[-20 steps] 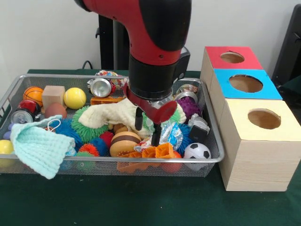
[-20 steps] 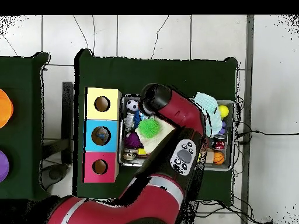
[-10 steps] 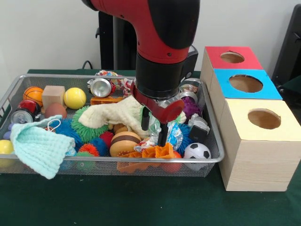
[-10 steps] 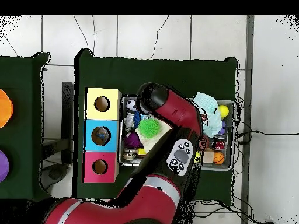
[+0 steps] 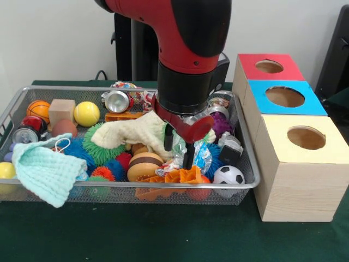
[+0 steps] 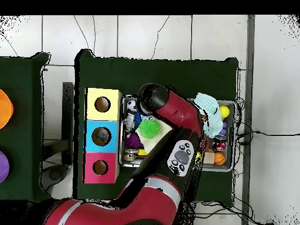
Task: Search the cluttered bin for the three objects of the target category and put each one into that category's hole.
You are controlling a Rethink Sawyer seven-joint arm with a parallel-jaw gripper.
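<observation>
A: What's the biggest thing you have around the tool?

B: The wire bin (image 5: 246,164): your gripper (image 5: 178,146) hangs inside it, toward the end nearest the boxes. Out past that end stand three wooden boxes in a row, each with a round hole on top: the yellow box (image 5: 301,164) level with the gripper, the blue box (image 5: 284,97) beyond it, and the red box (image 5: 269,66) farthest.

A: And the gripper itself?

B: You can see two dark fingers (image 5: 188,155) pointing down, fully open, and crinkly plastic wrappers (image 5: 200,158) showing between and beside them. They grip nothing.

A: What lies close by?

B: A pale yellow cloth (image 5: 136,134) just beside the fingers, away from the boxes, draped over a green spiky ball (image 5: 101,146). Below the fingertips, an orange plastic piece (image 5: 180,177); beside that a toy burger (image 5: 143,165) and a small soccer ball (image 5: 228,175). Farther off, a mint cloth (image 5: 43,174).
</observation>
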